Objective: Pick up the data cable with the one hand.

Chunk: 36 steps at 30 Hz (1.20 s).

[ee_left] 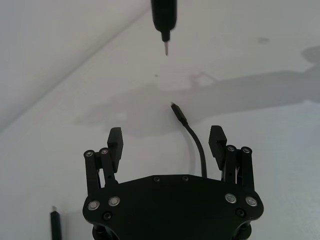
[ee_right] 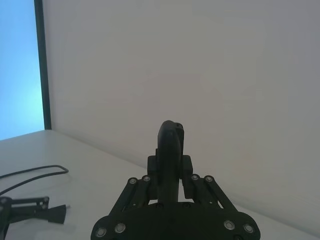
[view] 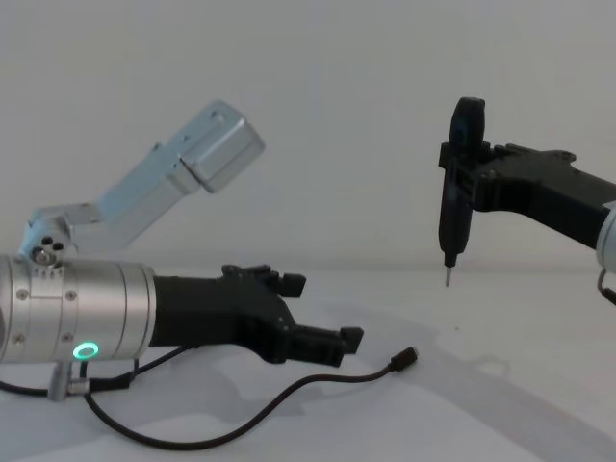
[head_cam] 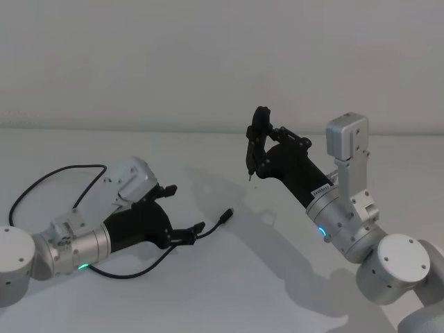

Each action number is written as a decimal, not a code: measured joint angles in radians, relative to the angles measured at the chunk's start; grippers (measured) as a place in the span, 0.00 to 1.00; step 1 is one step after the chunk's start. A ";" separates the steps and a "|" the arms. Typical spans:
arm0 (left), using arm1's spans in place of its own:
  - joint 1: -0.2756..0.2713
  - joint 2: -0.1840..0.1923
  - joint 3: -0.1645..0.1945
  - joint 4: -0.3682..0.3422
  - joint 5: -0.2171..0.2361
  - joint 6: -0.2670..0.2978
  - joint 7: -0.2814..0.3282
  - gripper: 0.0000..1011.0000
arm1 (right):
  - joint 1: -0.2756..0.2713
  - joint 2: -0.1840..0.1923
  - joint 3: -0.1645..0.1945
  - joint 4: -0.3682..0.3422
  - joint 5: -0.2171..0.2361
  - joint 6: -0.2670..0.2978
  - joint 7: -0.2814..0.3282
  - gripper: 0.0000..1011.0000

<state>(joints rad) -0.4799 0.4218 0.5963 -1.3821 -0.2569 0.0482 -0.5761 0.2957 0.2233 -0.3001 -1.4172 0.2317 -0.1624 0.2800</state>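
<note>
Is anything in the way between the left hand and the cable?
Nothing visible. The open left hand sits low, the data cable lying on the table just under it. The right hand holds a pin-tipped tool up high.

data cable [head_cam: 223, 218], middle stretch hidden beneath left pincer [head_cam: 184, 208]

the left gripper [head_cam: 186, 209] reached forward, low, on its silver wrist, jaws spread wide apart. the right arm was raised higher, and the right gripper [head_cam: 262, 142] was clamped on an upright black pin-tipped tool [view: 450, 217].
</note>
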 joint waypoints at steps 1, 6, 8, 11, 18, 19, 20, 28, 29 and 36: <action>0.000 0.000 0.003 0.003 0.001 0.005 -0.005 0.99 | 0.001 -0.002 0.001 0.002 0.000 -0.002 0.003 0.27; -0.005 0.001 0.013 0.012 0.002 0.020 -0.029 0.99 | 0.002 -0.005 0.003 0.008 0.000 -0.008 0.012 0.27; -0.007 0.002 0.017 0.014 0.002 0.022 -0.036 0.99 | 0.002 -0.006 0.003 0.010 0.000 -0.010 0.015 0.27; -0.012 0.004 0.025 0.016 0.002 0.030 -0.050 0.99 | 0.003 -0.009 0.005 0.014 0.000 -0.011 0.022 0.27; -0.018 0.012 0.040 0.014 0.012 0.052 -0.062 0.99 | 0.002 -0.014 0.007 0.021 0.006 -0.009 0.037 0.27; -0.018 0.014 0.042 0.013 0.013 0.054 -0.062 0.99 | 0.002 -0.014 0.007 0.021 0.007 -0.008 0.039 0.27; -0.018 0.014 0.043 0.012 0.015 0.057 -0.062 0.99 | 0.002 -0.014 0.008 0.022 0.008 -0.008 0.040 0.27; -0.018 0.021 0.048 0.000 0.028 0.083 -0.057 0.99 | 0.002 -0.015 0.005 0.032 0.020 -0.001 0.056 0.27; -0.018 0.021 0.048 0.000 0.029 0.085 -0.056 0.99 | 0.002 -0.015 0.005 0.033 0.021 -0.001 0.058 0.27; -0.018 0.024 0.049 -0.005 0.034 0.097 -0.053 0.99 | 0.002 -0.014 0.001 0.039 0.031 0.004 0.067 0.27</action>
<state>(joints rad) -0.4974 0.4455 0.6452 -1.3871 -0.2231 0.1452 -0.6287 0.2979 0.2092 -0.2990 -1.3781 0.2627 -0.1580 0.3471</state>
